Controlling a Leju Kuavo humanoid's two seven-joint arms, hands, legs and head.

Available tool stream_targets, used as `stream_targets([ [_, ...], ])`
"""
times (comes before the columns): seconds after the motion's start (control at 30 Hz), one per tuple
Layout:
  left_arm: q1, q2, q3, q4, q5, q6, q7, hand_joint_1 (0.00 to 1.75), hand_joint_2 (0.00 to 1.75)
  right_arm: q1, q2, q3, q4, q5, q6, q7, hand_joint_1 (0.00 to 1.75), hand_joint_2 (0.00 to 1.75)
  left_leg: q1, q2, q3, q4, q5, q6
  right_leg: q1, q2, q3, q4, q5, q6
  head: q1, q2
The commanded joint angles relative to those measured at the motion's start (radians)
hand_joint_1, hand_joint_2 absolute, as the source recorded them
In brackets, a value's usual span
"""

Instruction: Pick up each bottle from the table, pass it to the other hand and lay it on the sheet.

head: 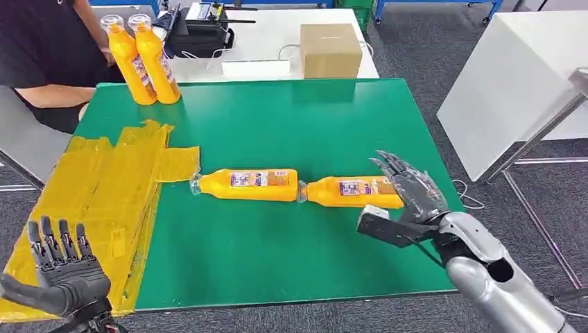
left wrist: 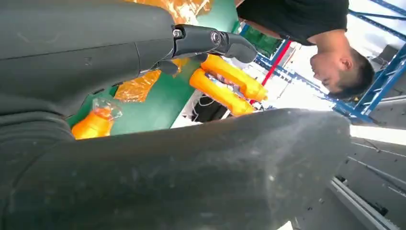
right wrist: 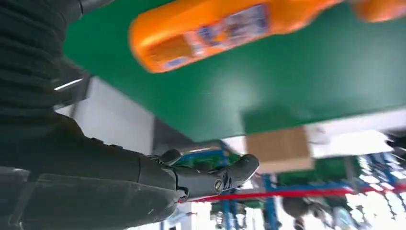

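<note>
Room: grey workshop floor all round the green table point(head: 277, 125), a white table point(head: 513, 76) off at two o'clock and a white bench point(head: 277, 35) behind it carrying a cardboard box point(head: 330, 50).
Head view, sheet: yellow sheet point(head: 104, 187), crinkled, covers the table's nine o'clock side.
Head view, lying bottles: two orange bottles lie on their sides mid-table, end to end. The left lying bottle point(head: 246, 184) has its clear cap just beside the sheet's edge; the right lying bottle point(head: 353, 192) has its cap touching the other one's base.
Head view, standing bottles: a standing pair point(head: 144, 59) upright at eleven o'clock, touching each other, right by a person point(head: 48, 62) in a black top.
Head view, right hand: right hand point(head: 409, 194) sits at the base end of the right lying bottle, fingers extended and spread, holding nothing.
Head view, left hand: left hand point(head: 59, 267) hovers at seven o'clock over the sheet's near corner, fingers straight up and apart, empty.
Left wrist view: fingers point(left wrist: 210, 40) extended, nothing in them; standing pair beyond, one capped bottle end nearer.
Right wrist view: fingers point(right wrist: 215, 177) stretched out, clear of the bottle on the green top.
</note>
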Motion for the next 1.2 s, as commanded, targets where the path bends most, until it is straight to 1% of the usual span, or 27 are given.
stream_targets([
  [0.03, -0.029, -0.01, 0.014, 0.054, 0.011, -0.018, 0.023, 0.0, 0.0, -0.204, -0.06, 0.059, 0.281, -0.002, 0.094, 0.042, 0.0, 1.75, -0.001, 0.004, 0.004, -0.001, 0.0, -0.002, -0.001, 0.002, 0.002, -0.001, 0.0, -0.001, 0.0, 0.0],
  [0.1, -0.038, -0.002, -0.001, 0.058, 0.012, -0.016, 0.027, 0.0, 0.0, -0.273, -0.015, 0.099, 0.365, 0.011, 0.098, 0.05, 0.0, 1.75, 0.0, 0.006, 0.003, -0.002, 0.001, -0.001, 0.0, 0.005, 0.002, -0.001, 0.002, 0.0, 0.0, 0.0],
  [0.13, -0.042, 0.0, -0.005, 0.058, 0.012, -0.014, 0.027, 0.0, 0.0, -0.296, 0.003, 0.112, 0.395, 0.014, 0.098, 0.049, 0.0, 1.75, 0.0, 0.006, 0.003, -0.002, 0.0, 0.0, 0.0, 0.005, 0.002, -0.001, 0.001, 0.0, 0.001, 0.0],
  [0.17, -0.043, 0.0, -0.008, 0.064, 0.013, -0.012, 0.035, 0.0, 0.0, -0.307, 0.015, 0.119, 0.432, 0.026, 0.092, 0.063, 0.0, 1.75, 0.0, 0.008, 0.005, -0.003, 0.0, -0.001, 0.0, 0.007, 0.003, -0.002, 0.002, 0.0, 0.0, 0.0],
  [0.23, -0.055, 0.01, -0.027, 0.069, 0.014, -0.013, 0.04, 0.0, 0.0, -0.363, 0.077, 0.149, 0.525, 0.046, 0.088, 0.056, 0.0, 1.75, 0.0, 0.007, 0.004, -0.002, 0.001, 0.0, 0.0, 0.004, 0.003, -0.002, 0.002, 0.0, 0.0, 0.0],
  [0.27, -0.059, 0.013, -0.032, 0.071, 0.013, -0.006, 0.04, 0.0, 0.0, -0.383, 0.094, 0.165, 0.553, 0.051, 0.084, 0.056, 0.0, 1.75, 0.0, 0.008, 0.005, -0.003, 0.001, -0.001, 0.0, 0.005, 0.003, -0.002, 0.002, 0.0, 0.0, 0.0],
  [0.3, -0.059, 0.014, -0.034, 0.079, 0.016, -0.008, 0.04, 0.0, 0.0, -0.387, 0.099, 0.171, 0.568, 0.055, 0.08, 0.054, 0.0, 1.75, 0.0, 0.009, 0.005, -0.002, 0.001, -0.001, 0.001, 0.006, 0.003, -0.002, 0.002, 0.0, 0.0, 0.0],
  [0.33, -0.059, 0.016, -0.037, 0.086, 0.018, -0.013, 0.039, 0.0, 0.0, -0.395, 0.116, 0.179, 0.59, 0.059, 0.079, 0.054, 0.0, 1.75, 0.0, 0.01, 0.006, -0.003, 0.001, -0.001, 0.0, 0.007, 0.003, -0.002, 0.002, 0.0, 0.0, 0.0],
  [0.37, -0.065, 0.016, -0.038, 0.092, 0.02, -0.013, 0.038, 0.0, 0.0, -0.409, 0.134, 0.189, 0.615, 0.06, 0.082, 0.053, 0.0, 1.75, 0.0, 0.008, 0.005, -0.003, 0.001, -0.001, 0.0, 0.005, 0.003, -0.001, 0.002, 0.0, 0.0, 0.0],
  [0.4, -0.068, 0.019, -0.041, 0.092, 0.021, -0.015, 0.038, 0.0, 0.0, -0.416, 0.151, 0.199, 0.629, 0.061, 0.084, 0.049, 0.0, 1.75, 0.0, 0.009, 0.006, -0.003, 0.001, -0.001, 0.001, 0.006, 0.004, -0.002, 0.002, 0.0, 0.0, 0.0],
  [0.47, -0.077, 0.024, -0.047, 0.094, 0.022, -0.01, 0.04, 0.0, 0.0, -0.435, 0.19, 0.23, 0.672, 0.069, 0.087, 0.048, 0.0, 1.75, 0.0, 0.007, 0.004, -0.002, 0.001, -0.001, 0.001, 0.005, 0.003, -0.001, 0.002, 0.0, 0.0, 0.0],
  [0.5, -0.08, 0.026, -0.05, 0.095, 0.023, -0.009, 0.041, 0.0, 0.0, -0.439, 0.202, 0.24, 0.684, 0.069, 0.086, 0.049, 0.0, 1.75, 0.001, 0.009, 0.005, -0.003, 0.001, -0.001, 0.001, 0.007, 0.003, -0.001, 0.002, 0.0, 0.0, 0.0],
  [0.57, -0.082, 0.026, -0.05, 0.095, 0.023, -0.009, 0.041, 0.0, 0.0, -0.437, 0.207, 0.242, 0.685, 0.069, 0.085, 0.049, 0.0, 1.75, 0.0, 0.007, 0.004, -0.002, 0.001, 0.0, 0.001, 0.005, 0.002, 0.0, 0.001, 0.0, 0.0, 0.0],
  [0.6, -0.082, 0.025, -0.05, 0.102, 0.024, -0.007, 0.044, 0.0, 0.0, -0.435, 0.204, 0.245, 0.691, 0.069, 0.083, 0.046, 0.0, 1.75, 0.001, 0.008, 0.005, -0.002, 0.001, -0.001, 0.001, 0.006, 0.003, -0.001, 0.002, 0.0, 0.0, 0.0],
  [0.63, -0.083, 0.029, -0.053, 0.101, 0.026, -0.007, 0.045, 0.0, 0.0, -0.44, 0.207, 0.256, 0.703, 0.068, 0.089, 0.041, 0.0, 1.75, 0.0, 0.006, 0.003, -0.002, 0.001, 0.0, 0.0, 0.004, 0.002, 0.0, 0.001, 0.0, 0.0, 0.0],
  [0.73, -0.092, 0.036, -0.056, 0.115, 0.037, -0.002, 0.045, 0.0, 0.0, -0.452, 0.223, 0.297, 0.74, 0.056, 0.109, 0.03, 0.0, 1.75, 0.0, 0.007, 0.005, -0.003, 0.001, -0.001, 0.0, 0.004, 0.004, -0.001, 0.001, 0.0, 0.0, 0.0],
  [0.83, -0.092, 0.036, -0.056, 0.115, 0.037, -0.002, 0.045, 0.0, 0.0, -0.452, 0.223, 0.297, 0.74, 0.056, 0.109, 0.03, 0.0, 1.75, 0.0, 0.004, 0.003, -0.001, 0.002, 0.0, 0.0, 0.003, 0.002, 0.0, 0.001, 0.0, 0.0, 0.0],
  [0.87, -0.092, 0.036, -0.056, 0.115, 0.037, -0.002, 0.045, 0.0, 0.0, -0.452, 0.223, 0.297, 0.74, 0.056, 0.109, 0.03, 0.0, 1.75, 0.0, 0.006, 0.005, -0.003, 0.001, -0.001, 0.0, 0.004, 0.004, -0.001, 0.001, 0.0, 0.0, 0.0],
  [0.9, -0.092, 0.036, -0.056, 0.115, 0.037, -0.002, 0.045, 0.0, 0.0, -0.452, 0.223, 0.297, 0.74, 0.056, 0.109, 0.03, 0.0, 1.75, 0.0, 0.004, 0.002, -0.001, 0.002, 0.0, 0.0, 0.003, 0.001, 0.0, 0.001, 0.0, 0.0, 0.0],
  [1.1, -0.103, 0.047, -0.06, 0.132, 0.055, 0.002, 0.041, 0.0, 0.0, -0.478, 0.228, 0.369, 0.81, 0.026, 0.15, 0.021, 0.0, 1.75, 0.0, 0.004, 0.003, -0.002, 0.002, -0.001, 0.0, 0.003, 0.002, 0.0, 0.001, 0.0, 0.0, 0.0],
  [1.2, -0.107, 0.049, -0.063, 0.137, 0.059, 0.003, 0.041, 0.0, 0.0, -0.481, 0.234, 0.4, 0.859, 0.054, 0.149, 0.038, 0.0, 1.75, 0.0, 0.004, 0.004, -0.003, 0.002, -0.001, 0.0, 0.002, 0.003, 0.0, 0.001, 0.0, 0.0, 0.0],
])
